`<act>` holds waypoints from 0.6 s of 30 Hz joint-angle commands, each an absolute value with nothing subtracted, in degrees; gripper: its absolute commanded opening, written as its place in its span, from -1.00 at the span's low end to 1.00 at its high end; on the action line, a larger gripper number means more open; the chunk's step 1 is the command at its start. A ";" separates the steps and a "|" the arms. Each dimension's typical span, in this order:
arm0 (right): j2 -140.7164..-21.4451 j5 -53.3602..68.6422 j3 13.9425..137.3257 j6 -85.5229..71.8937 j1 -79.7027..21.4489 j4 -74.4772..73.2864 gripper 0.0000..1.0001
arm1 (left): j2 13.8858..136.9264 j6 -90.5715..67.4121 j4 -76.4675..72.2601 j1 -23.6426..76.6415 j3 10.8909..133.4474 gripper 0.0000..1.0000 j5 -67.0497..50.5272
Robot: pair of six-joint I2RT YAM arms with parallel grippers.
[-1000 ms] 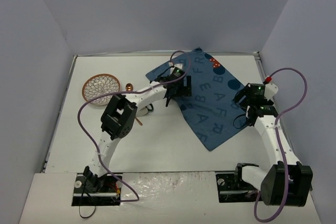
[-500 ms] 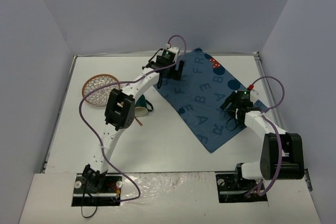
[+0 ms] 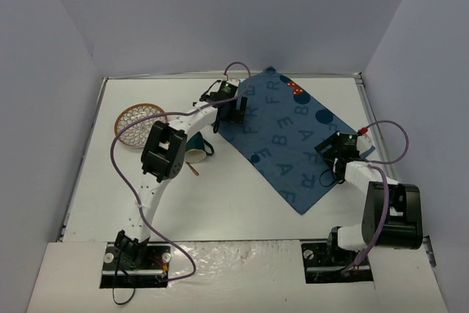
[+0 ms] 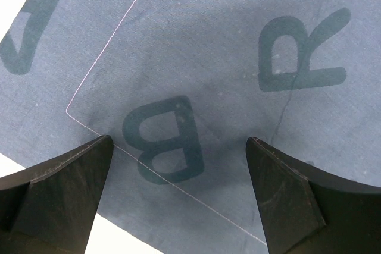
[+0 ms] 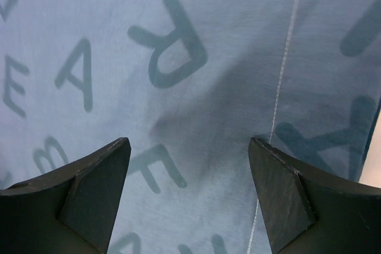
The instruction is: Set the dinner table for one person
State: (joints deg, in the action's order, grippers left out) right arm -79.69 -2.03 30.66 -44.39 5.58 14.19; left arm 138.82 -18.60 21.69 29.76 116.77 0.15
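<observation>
Mat [image 3: 289,137] lies skewed across the dinner table [image 3: 234,203]; I hold left gripper [image 4: 178,147] and right gripper [image 5: 189,144] spread open over opposite edges, likely to square it.

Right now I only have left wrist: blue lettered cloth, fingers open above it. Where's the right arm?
Observer: Top view has the right arm bent low over the mat's near-right edge, opposite your side.
Operator: Holding anything?
Observer: No. Right wrist shows its fingers apart, with only cloth between them.
Operator: What else is out there?
Observer: A patterned plate and a green cup sit on the table, both left of the mat and off it.
</observation>
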 commanded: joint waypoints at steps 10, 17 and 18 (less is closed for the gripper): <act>-53.95 -2.61 22.75 -48.82 9.32 -10.40 0.57 | 127.25 -27.02 24.17 30.50 97.41 0.80 2.41; -52.54 -5.11 32.26 -39.49 8.83 -8.53 0.57 | 125.57 -24.07 25.02 30.59 104.57 0.83 1.88; -53.72 -4.94 33.50 -38.54 8.72 -6.74 0.57 | 124.90 -23.85 25.35 30.59 106.76 0.84 1.54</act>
State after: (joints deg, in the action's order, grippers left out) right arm -51.91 -2.32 26.05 -44.08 9.02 -10.27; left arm 127.82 -24.49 20.29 30.59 100.15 2.59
